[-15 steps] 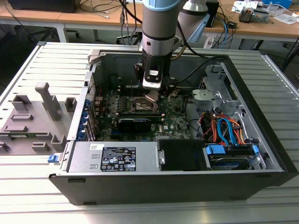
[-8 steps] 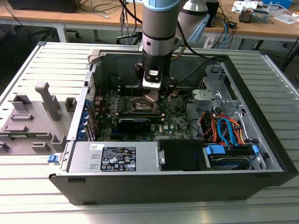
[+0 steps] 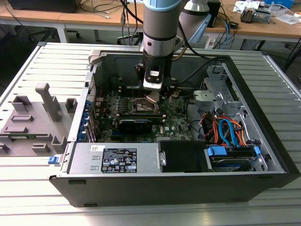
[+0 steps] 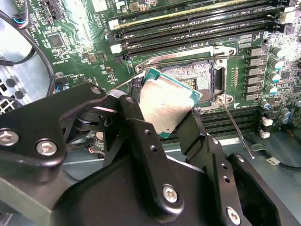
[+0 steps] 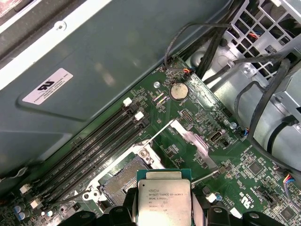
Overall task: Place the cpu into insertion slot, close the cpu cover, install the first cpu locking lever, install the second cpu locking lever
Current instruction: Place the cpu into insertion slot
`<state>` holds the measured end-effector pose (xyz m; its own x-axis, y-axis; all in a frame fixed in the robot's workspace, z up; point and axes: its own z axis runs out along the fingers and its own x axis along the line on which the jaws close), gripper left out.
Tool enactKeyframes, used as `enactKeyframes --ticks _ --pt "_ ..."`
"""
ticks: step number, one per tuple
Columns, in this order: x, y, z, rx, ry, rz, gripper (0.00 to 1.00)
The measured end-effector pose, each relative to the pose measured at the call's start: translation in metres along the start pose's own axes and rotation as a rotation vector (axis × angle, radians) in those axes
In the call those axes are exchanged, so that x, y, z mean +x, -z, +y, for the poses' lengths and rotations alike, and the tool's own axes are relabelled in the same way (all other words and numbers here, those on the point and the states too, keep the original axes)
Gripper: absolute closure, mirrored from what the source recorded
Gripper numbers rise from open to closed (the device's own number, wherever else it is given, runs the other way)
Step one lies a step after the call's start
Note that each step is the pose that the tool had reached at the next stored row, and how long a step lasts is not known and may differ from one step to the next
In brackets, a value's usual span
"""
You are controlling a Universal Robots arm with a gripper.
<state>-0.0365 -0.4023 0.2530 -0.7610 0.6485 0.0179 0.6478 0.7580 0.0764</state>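
The claw point(image 4: 162, 115) pinches the chip point(image 5: 163, 201) by two opposite edges, seemingly just above the socket point(image 4: 200, 75); light, stiff and likely fragile underneath, it suits that edge hold.

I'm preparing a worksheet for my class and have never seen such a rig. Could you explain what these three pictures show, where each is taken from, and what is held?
A grey-and-blue robot arm reaches down into an open black computer case lying on a ridged grey metal table; the exterior view shows this from off the arm. Both wrist views come from cameras riding on the arm. Its black end effector is shut on the small square silvery-topped cpu, holding it close to the dark-centred, silver-rimmed insertion slot on the green circuit board. The slot is uncovered and the cpu is not yet seated.
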Motion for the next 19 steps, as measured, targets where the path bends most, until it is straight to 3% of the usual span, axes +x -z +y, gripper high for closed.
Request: enactKeyframes --ticks 19 --pt "0.0 -0.0001 0.0 0.0 -0.011 -0.0009 0.45"
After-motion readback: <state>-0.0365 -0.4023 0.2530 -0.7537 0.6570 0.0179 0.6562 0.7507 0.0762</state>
